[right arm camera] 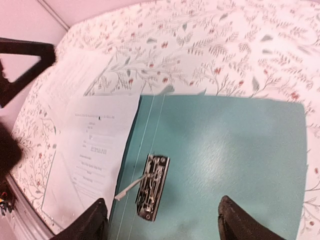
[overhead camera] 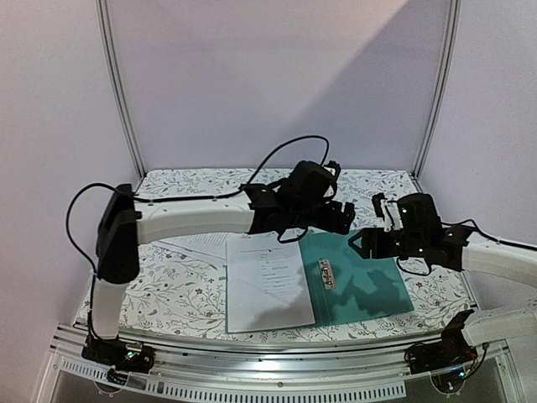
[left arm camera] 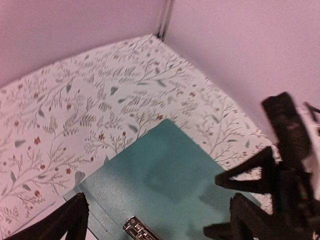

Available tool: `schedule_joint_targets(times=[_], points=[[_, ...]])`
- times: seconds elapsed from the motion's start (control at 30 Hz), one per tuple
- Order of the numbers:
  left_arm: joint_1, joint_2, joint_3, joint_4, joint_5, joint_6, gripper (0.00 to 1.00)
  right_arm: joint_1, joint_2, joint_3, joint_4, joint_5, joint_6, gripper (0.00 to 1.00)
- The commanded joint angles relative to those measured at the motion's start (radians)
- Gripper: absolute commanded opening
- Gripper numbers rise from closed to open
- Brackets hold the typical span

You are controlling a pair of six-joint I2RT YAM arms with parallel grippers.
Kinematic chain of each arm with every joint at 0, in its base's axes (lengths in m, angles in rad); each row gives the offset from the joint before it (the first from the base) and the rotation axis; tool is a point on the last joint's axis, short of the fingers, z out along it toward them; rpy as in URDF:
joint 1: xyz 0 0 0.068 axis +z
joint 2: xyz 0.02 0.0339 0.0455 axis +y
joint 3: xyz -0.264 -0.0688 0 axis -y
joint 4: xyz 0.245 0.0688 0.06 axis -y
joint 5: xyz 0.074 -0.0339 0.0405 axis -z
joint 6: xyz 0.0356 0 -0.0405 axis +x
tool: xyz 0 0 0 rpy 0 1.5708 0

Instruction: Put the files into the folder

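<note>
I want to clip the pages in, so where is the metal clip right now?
In the top view, the silver clip sits on the teal folder, close to its spine and just right of the printed sheet.

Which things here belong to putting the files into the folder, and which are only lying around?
Belong to the job: folder, its metal clip, printed sheet left of the clip, second sheet farther left.
Only around: floral table cover, black cable, booth walls.
</note>
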Motion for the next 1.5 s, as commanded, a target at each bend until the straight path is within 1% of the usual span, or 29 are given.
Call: schedule_joint_targets(times=[0.0,0.03,0.07,0.13,0.2,0.27,0.3,0.33,0.37,0.43,0.53,0.6,0.63,0.67,0.7,0.73,0.77,0.8,0.83,0.87,0.9,0.97,1.0,1.07,1.1,1.2,1.33,1.47], points=[[-0.045,-0.179,-0.104,0.138,0.005,0.280,0.99,-0.007,-0.149,-0.085,0.116,0.213,-0.069,0.82],[-0.045,-0.204,-0.128,0.143,0.032,0.316,1.00,-0.008,-0.175,-0.108,0.141,0.251,-0.083,0.91],[-0.045,-0.228,-0.153,0.136,0.055,0.351,0.99,-0.008,-0.208,-0.130,0.167,0.292,-0.087,0.98],[-0.045,-0.250,-0.184,0.083,0.106,0.385,0.99,-0.007,-0.260,-0.178,0.212,0.383,-0.097,0.99],[-0.052,-0.257,-0.205,0.027,0.127,0.403,0.99,-0.008,-0.292,-0.220,0.226,0.479,-0.074,0.99],[-0.073,-0.309,-0.327,0.093,0.094,0.415,0.99,-0.007,-0.306,-0.255,0.242,0.490,-0.069,0.99],[-0.088,-0.346,-0.436,0.165,0.066,0.426,0.99,-0.006,-0.307,-0.268,0.250,0.466,-0.081,0.99],[-0.101,-0.384,-0.511,0.219,0.042,0.439,0.99,-0.007,-0.305,-0.274,0.257,0.417,-0.106,0.99],[-0.112,-0.416,-0.563,0.281,0.018,0.444,0.99,-0.008,-0.297,-0.274,0.259,0.351,-0.154,0.99],[-0.120,-0.468,-0.635,0.317,-0.035,0.442,0.99,-0.007,-0.276,-0.261,0.252,0.181,-0.236,0.98],[-0.107,-0.539,-0.721,0.348,-0.078,0.433,0.99,-0.007,-0.205,-0.217,0.220,0.018,-0.320,0.87],[-0.096,-0.567,-0.750,0.338,-0.083,0.425,0.99,-0.007,-0.145,-0.185,0.197,-0.043,-0.348,0.82],[-0.097,-0.583,-0.764,0.330,-0.116,0.428,0.99,-0.006,-0.122,-0.170,0.189,-0.066,-0.354,0.80],[-0.099,-0.603,-0.783,0.322,-0.170,0.423,1.00,-0.007,-0.093,-0.158,0.186,-0.084,-0.361,0.79],[-0.100,-0.625,-0.805,0.310,-0.267,0.416,0.99,-0.005,-0.063,-0.148,0.186,-0.102,-0.365,0.79],[-0.100,-0.649,-0.825,0.284,-0.415,0.391,1.00,-0.003,-0.048,-0.143,0.194,-0.117,-0.367,0.79],[-0.091,-0.669,-0.846,0.258,-0.605,0.339,1.00,0.003,-0.035,-0.143,0.213,-0.133,-0.369,0.79],[-0.075,-0.687,-0.868,0.175,-0.815,0.254,0.99,0.011,-0.031,-0.148,0.234,-0.144,-0.374,0.79],[-0.046,-0.691,-0.884,0.047,-0.979,0.097,0.99,0.018,-0.026,-0.150,0.254,-0.147,-0.391,0.79],[-0.008,-0.690,-0.883,-0.120,-1.077,-0.090,0.99,0.024,-0.020,-0.145,0.262,-0.150,-0.402,0.78],[0.049,-0.689,-0.875,-0.217,-1.018,-0.206,0.99,0.027,-0.006,-0.133,0.260,-0.159,-0.420,0.77],[0.142,-0.702,-0.898,-0.139,-0.764,-0.069,1.00,0.036,0.042,-0.086,0.218,-0.160,-0.461,0.69],[0.163,-0.712,-0.927,-0.092,-0.648,-0.012,0.99,0.043,0.074,-0.054,0.160,-0.151,-0.495,0.66],[0.176,-0.728,-0.971,0.024,-0.384,0.065,1.00,0.056,0.138,-0.003,0.101,-0.140,-0.550,0.64],[0.177,-0.725,-0.983,0.054,-0.305,0.059,0.99,0.063,0.158,0.011,0.089,-0.139,-0.567,0.64],[0.180,-0.693,-1.008,0.107,-0.166,0.004,0.93,0.078,0.222,0.041,0.076,-0.134,-0.608,0.64],[0.197,-0.655,-1.030,0.112,-0.106,-0.103,0.94,0.095,0.288,0.076,0.082,-0.152,-0.617,0.63],[0.254,-0.625,-1.065,0.114,-0.015,-0.206,0.96,0.126,0.349,0.127,0.047,-0.151,-0.680,0.64]])
